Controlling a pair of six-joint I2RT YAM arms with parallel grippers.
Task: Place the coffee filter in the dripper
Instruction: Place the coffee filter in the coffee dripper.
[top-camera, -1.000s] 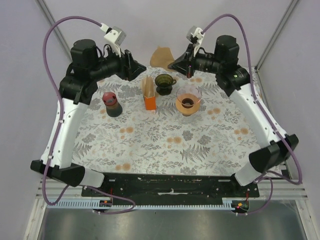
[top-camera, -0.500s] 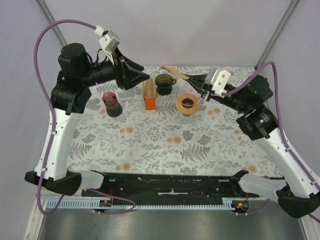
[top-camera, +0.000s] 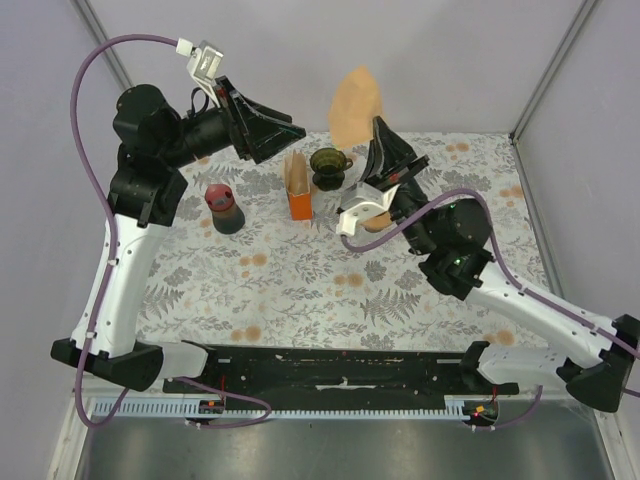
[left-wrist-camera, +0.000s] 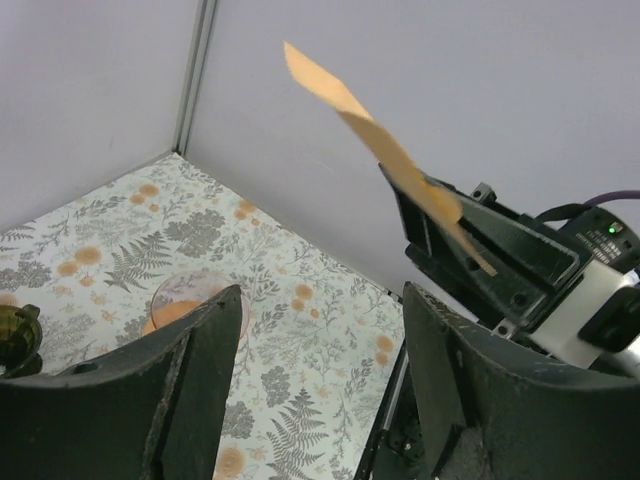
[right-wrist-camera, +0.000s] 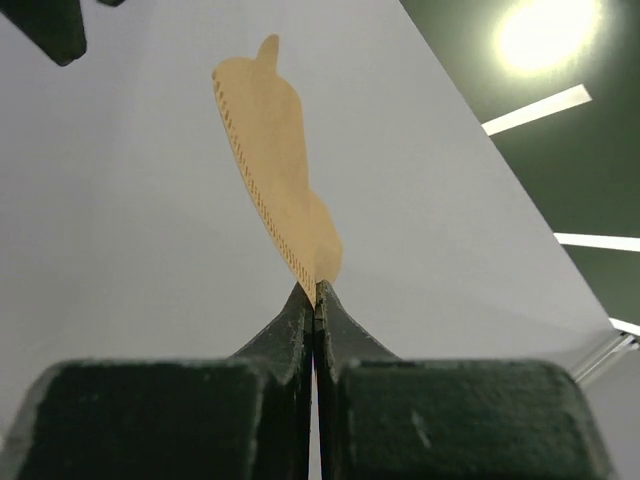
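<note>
A tan paper coffee filter (top-camera: 356, 103) stands upright in the air at the back of the table. My right gripper (top-camera: 378, 125) is shut on its lower edge, and the right wrist view shows the filter (right-wrist-camera: 275, 160) pinched between the closed tips (right-wrist-camera: 315, 300). My left gripper (top-camera: 286, 130) is open and empty, level with the filter (left-wrist-camera: 370, 130) and to its left. Two vessels could be the dripper, and I cannot tell which it is. One is a dark green handled cup (top-camera: 328, 163). The other is a clear glass cone with an orange base (left-wrist-camera: 185, 300), mostly hidden behind my right wrist in the top view.
An orange filter box (top-camera: 298, 190) stands left of the green cup. A dark jar with a red lid (top-camera: 225, 208) sits further left. A floral cloth (top-camera: 300, 280) covers the table. Grey walls close in the back and sides.
My right arm has swung in and tipped up, lifting the filter from high over the table to higher still at the back. My left gripper has risen and opened wider.
</note>
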